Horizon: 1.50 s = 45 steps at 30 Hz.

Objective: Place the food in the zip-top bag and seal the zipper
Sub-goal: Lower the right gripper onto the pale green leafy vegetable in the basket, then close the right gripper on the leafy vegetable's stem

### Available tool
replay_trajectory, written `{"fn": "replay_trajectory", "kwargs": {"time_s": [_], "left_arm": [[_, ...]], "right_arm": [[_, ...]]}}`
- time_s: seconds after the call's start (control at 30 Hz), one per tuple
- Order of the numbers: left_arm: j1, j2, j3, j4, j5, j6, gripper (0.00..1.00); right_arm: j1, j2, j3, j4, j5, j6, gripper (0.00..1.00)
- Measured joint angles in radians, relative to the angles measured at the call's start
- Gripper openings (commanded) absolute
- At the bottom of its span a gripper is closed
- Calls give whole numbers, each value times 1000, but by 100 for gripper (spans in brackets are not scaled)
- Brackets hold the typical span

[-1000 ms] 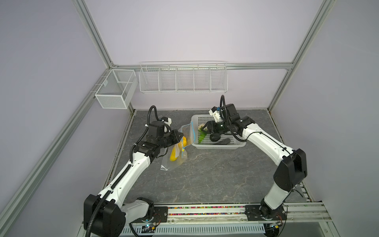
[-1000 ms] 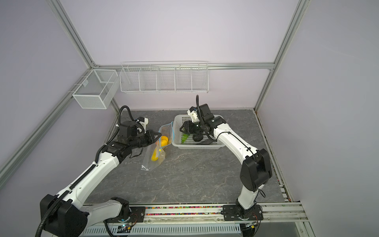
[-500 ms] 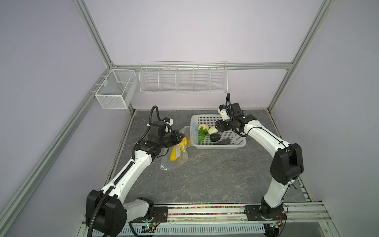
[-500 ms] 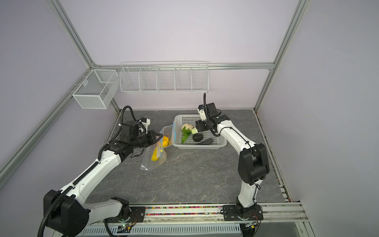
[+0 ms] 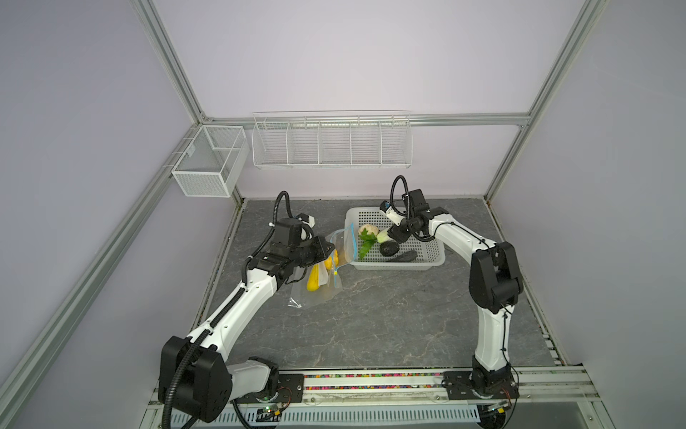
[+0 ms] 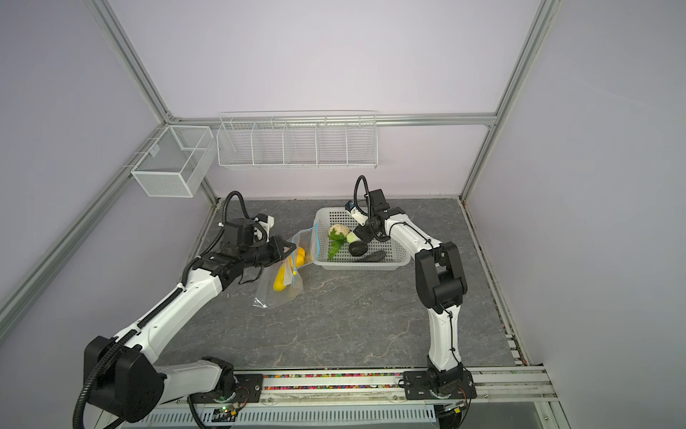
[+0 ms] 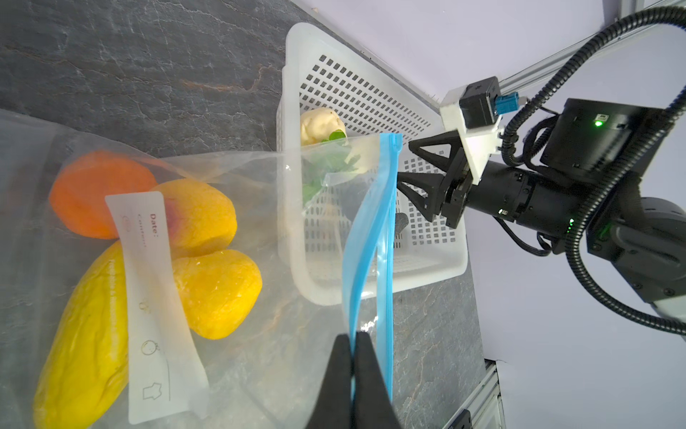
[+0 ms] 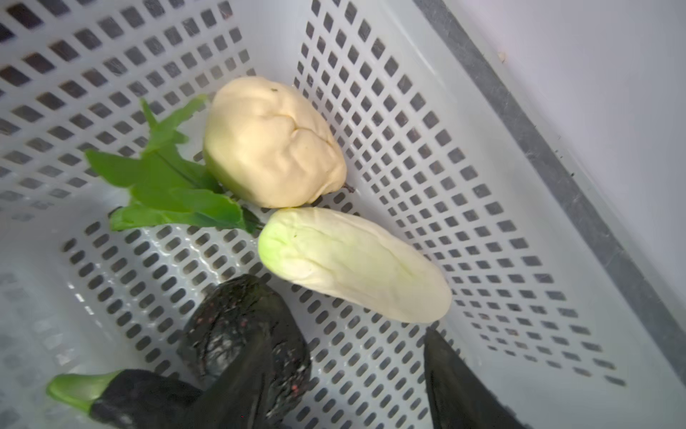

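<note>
Over the last second the right jaws have pulled back from the bag-side end of the white basket [image 5: 427, 260] and widened. They now hang apart and empty, angled down just above the pale cabbage [image 8: 356, 263], likely the next pick. The left arm is held up and level, its jaws still clamped on the blue zipper [image 7: 386, 223]. They hold the zip-top bag [image 5: 319, 293] open on the surface beside the basket, yellow and orange food [image 7: 215, 293] inside.

Bright, even, diffuse light; shadows were soft. Top views bent at edges. Small glare sat on the zip-top bag [image 7: 256, 200] and basket [image 8: 111, 267]. Right wrist view looked slightly soft.
</note>
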Motion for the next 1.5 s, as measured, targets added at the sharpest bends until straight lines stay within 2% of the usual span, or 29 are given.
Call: {"fn": "replay_trajectory", "kwargs": {"time_s": [0.23, 0.53, 1.07, 1.5], "left_arm": [[0, 17, 27, -18, -11, 0, 0], [0, 26, 42, -44, -27, 0, 0], [0, 26, 42, -42, -31, -1, 0], [0, 26, 37, -34, -31, -4, 0]], "right_arm": [[-17, 81, 47, -13, 1, -213, 67], [-21, 192, 124, -35, -1, -384, 69], [35, 228, 172, -99, -105, -433, 72], [85, 320, 293, -125, -67, -468, 66]]}}
